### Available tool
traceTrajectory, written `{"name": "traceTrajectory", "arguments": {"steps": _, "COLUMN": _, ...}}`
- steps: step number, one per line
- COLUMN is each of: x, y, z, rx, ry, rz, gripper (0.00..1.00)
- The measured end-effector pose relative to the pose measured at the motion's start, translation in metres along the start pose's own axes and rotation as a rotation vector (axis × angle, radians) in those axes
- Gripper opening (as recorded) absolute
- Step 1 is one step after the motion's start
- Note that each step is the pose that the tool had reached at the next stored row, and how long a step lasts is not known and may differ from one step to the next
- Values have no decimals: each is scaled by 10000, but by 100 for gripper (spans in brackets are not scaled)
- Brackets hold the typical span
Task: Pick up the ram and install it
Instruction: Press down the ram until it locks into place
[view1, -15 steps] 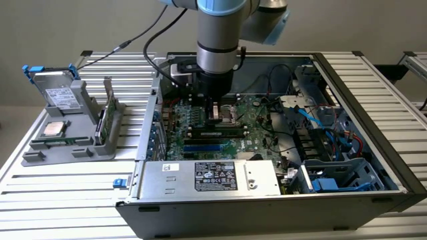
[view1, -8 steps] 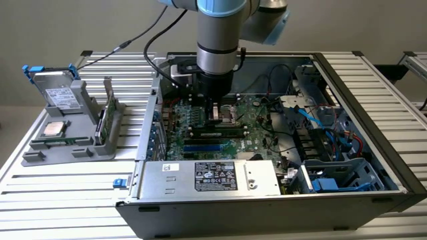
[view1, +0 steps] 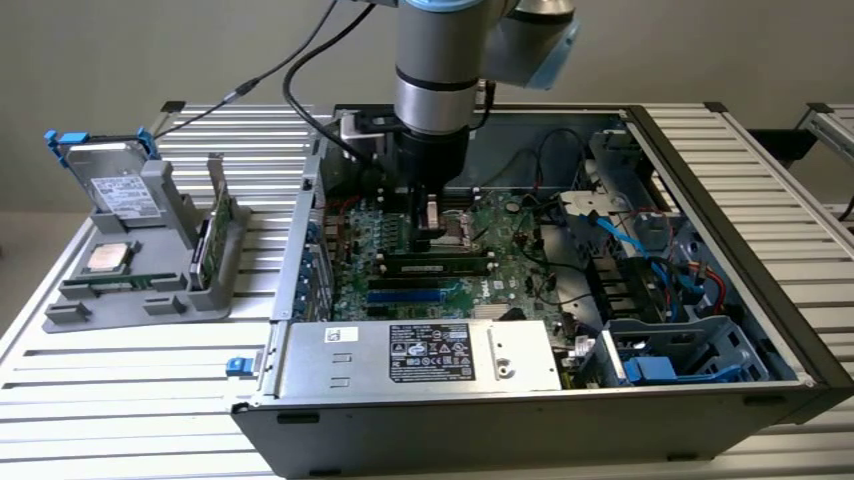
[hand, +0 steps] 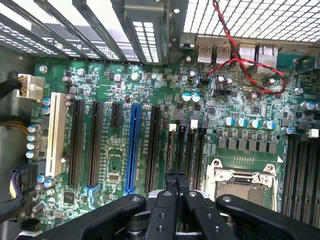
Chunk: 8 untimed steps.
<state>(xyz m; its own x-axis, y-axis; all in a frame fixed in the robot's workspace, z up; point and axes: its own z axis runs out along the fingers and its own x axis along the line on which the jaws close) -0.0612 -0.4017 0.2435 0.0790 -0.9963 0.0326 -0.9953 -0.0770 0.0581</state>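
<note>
We count one ram (view1: 430, 267) seated in the motherboard (view1: 514, 240). The gripper (view1: 430, 238) hangs just above it, fingers pressed together, empty.

the arm (view1: 441, 60) is cut off by the exterior view's top edge and hides the motherboard (view1: 501, 235) behind it; power supply label (view1: 431, 351) print too small to read.

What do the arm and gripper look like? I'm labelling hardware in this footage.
The arm is a silver-grey cylinder with a pale blue joint cap, and black cables trail beside it. The gripper is matte black, with bolted linkage bars and two slim fingers.
</note>
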Motion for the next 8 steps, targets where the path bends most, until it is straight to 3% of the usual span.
{"name": "traceTrajectory", "arguments": {"steps": 8, "x": 40, "y": -166, "z": -55, "rx": -167, "ry": -18, "rz": -16, "gripper": 10}}
